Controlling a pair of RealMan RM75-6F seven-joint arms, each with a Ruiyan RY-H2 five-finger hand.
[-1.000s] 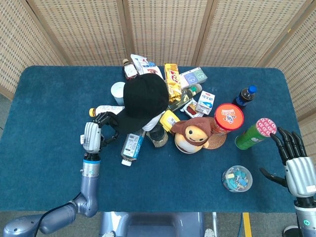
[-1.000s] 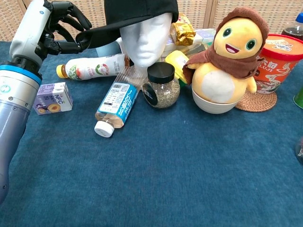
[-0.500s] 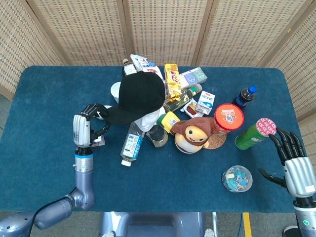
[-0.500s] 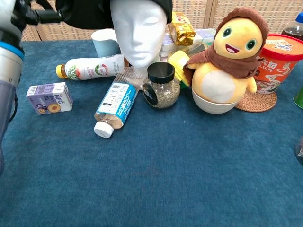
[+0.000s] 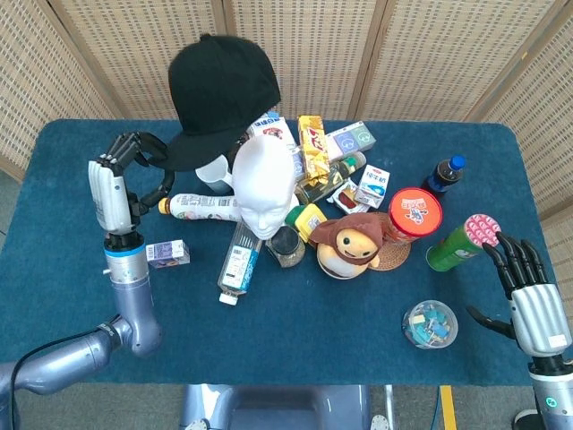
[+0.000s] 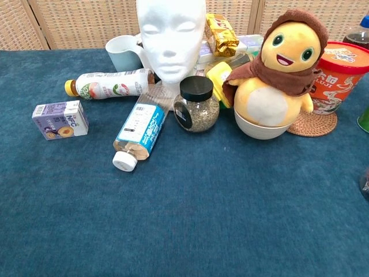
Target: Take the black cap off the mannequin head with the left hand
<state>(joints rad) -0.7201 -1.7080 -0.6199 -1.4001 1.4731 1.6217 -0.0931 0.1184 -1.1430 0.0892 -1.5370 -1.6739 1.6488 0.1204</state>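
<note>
Two hands show in the head view, none in the chest view. Left hand is raised over the left side of the blue table, fingers curled onto the brim of the black cap, gripping it. So the cap is up in the air, fully off and apart from the white mannequin head, sitting up and to the left of it against the wicker screen.

Mannequin head is bare now, standing upright in the middle of the clutter. Right in front of it a clear bottle with a blue label lies on its side, a dark-lidded jar just beside it. A small purple carton sits off to the left on its own.

Right hand is down at the near right corner, fingers spread apart, nothing in it, near a tub of clips.
</note>
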